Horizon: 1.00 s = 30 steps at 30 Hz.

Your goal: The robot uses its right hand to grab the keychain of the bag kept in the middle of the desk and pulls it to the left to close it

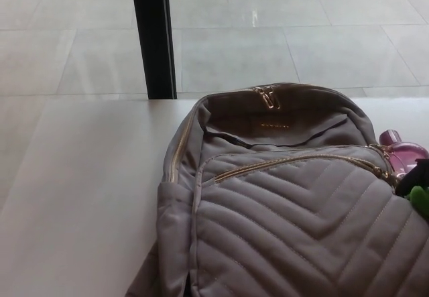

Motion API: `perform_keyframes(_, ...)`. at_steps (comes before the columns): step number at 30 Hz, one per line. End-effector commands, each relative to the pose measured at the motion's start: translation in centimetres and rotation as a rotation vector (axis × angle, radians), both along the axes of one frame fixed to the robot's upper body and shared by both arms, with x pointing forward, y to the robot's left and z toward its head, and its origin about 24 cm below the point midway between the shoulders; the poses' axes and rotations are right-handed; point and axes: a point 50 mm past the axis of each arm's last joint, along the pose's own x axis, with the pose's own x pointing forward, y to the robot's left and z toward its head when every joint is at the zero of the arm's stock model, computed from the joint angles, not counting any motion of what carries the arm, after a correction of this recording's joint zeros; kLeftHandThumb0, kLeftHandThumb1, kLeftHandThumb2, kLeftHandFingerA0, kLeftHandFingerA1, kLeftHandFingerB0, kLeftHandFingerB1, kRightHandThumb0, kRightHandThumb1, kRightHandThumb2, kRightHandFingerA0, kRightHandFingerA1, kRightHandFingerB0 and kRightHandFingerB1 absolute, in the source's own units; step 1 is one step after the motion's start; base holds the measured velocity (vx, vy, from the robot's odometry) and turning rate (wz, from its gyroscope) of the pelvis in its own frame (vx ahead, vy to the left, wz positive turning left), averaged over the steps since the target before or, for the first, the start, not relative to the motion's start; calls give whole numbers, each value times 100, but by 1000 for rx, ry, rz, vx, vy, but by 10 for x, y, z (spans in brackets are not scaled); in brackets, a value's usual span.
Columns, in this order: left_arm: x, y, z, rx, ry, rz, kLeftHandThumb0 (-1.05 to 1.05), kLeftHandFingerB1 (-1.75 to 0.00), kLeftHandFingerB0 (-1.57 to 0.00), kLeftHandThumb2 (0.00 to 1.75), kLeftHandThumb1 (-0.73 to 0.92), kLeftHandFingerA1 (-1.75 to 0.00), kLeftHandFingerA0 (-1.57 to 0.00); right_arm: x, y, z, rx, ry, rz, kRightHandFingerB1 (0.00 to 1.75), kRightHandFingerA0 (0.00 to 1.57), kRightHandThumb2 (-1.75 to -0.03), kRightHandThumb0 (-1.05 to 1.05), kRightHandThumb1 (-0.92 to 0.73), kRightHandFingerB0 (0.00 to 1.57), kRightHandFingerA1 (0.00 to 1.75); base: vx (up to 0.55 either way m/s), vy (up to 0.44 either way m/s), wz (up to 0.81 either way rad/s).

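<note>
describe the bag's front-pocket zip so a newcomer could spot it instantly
A grey-brown quilted backpack lies on the white desk. Its front-pocket zip is the gold line crossing the front just above the chevron stitching, ending at the right beside a pink object. Unlike it, the side zip runs down the bag's left edge and the top zip sits at its crest.

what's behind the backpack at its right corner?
A pink translucent object pokes up behind the backpack. Only its top shows; the bag covers its lower part, and a dark shape at the right edge, likely the right hand, hides its right side.
</note>
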Motion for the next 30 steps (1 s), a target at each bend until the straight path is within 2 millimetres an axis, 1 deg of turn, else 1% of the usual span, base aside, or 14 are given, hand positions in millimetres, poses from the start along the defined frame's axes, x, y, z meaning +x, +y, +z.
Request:
perform_keyframes(1,-2,1,1,18,-32,48,-105,-92,-66,136,80,-102,-73,-6,0,-11,-22,12,6,119,85,-88,-13,-67,82,164,0,0,0)
perform_keyframes(2,-2,1,1,18,-32,49,-105,-92,-66,136,80,-102,-73,-6,0,-11,-22,12,6,119,85,-88,-13,-67,82,164,0,0,0)
perform_keyframes(3,-2,1,1,16,-34,53,-105,-91,-60,97,92,-107,-74,-6,-1,-10,-24,3,9,122,86,-92,-12,-65,82,164,0,0,0)
perform_keyframes(4,-2,2,1,14,-38,60,-105,-91,-60,97,92,-107,-74,-5,-2,-9,-28,-9,13,122,86,-92,-12,-65,82,164,0,0,0)
perform_keyframes(5,-1,2,1,12,-40,63,-102,-90,-59,139,80,-104,-73,-5,-2,-7,-45,-36,5,120,86,-93,-14,-63,83,166,0,0,0)
perform_keyframes(14,-1,0,0,7,-46,75,-104,-92,-59,138,79,-104,-71,-4,-3,-5,120,-226,-90,143,85,-91,-13,-61,71,175,0,0,0)
perform_keyframes(15,-1,0,0,9,-47,70,-105,-96,-56,100,92,-111,-70,-4,-3,-5,144,-233,-102,147,85,-92,-13,-63,69,175,0,0,0)
perform_keyframes(16,-2,0,0,9,-45,70,-105,-96,-57,99,92,-112,-70,-4,-4,-4,164,-238,-116,149,85,-95,-14,-62,68,175,0,0,0)
perform_keyframes(17,-1,0,-1,6,-41,81,-105,-93,-61,138,79,-105,-71,-4,-5,-4,220,-255,-143,146,87,-109,-15,-55,72,175,0,0,0)
perform_keyframes(18,-1,0,-1,4,-42,90,-105,-94,-62,140,79,-106,-71,-4,-7,-4,294,-280,-171,118,117,-115,-22,-51,91,138,0,0,0)
perform_keyframes(19,-2,0,-1,4,-47,85,-105,-95,-58,100,92,-111,-73,-4,-8,-3,333,-304,-185,145,89,-118,-17,-52,76,175,0,0,0)
perform_keyframes(20,-2,0,0,6,-47,78,-105,-95,-58,100,92,-111,-73,-4,-8,-2,358,-317,-197,145,89,-118,-17,-52,76,175,0,0,0)
perform_keyframes(21,-1,0,-1,5,-49,97,-104,-93,-60,137,78,-106,-72,-3,-9,-1,407,-347,-219,146,90,-116,-19,-52,77,175,0,0,0)
perform_keyframes(30,-3,-1,-2,8,-45,91,-104,-93,-62,138,79,-105,-73,2,-25,12,657,-501,-324,134,97,-105,-27,-56,81,170,0,0,0)
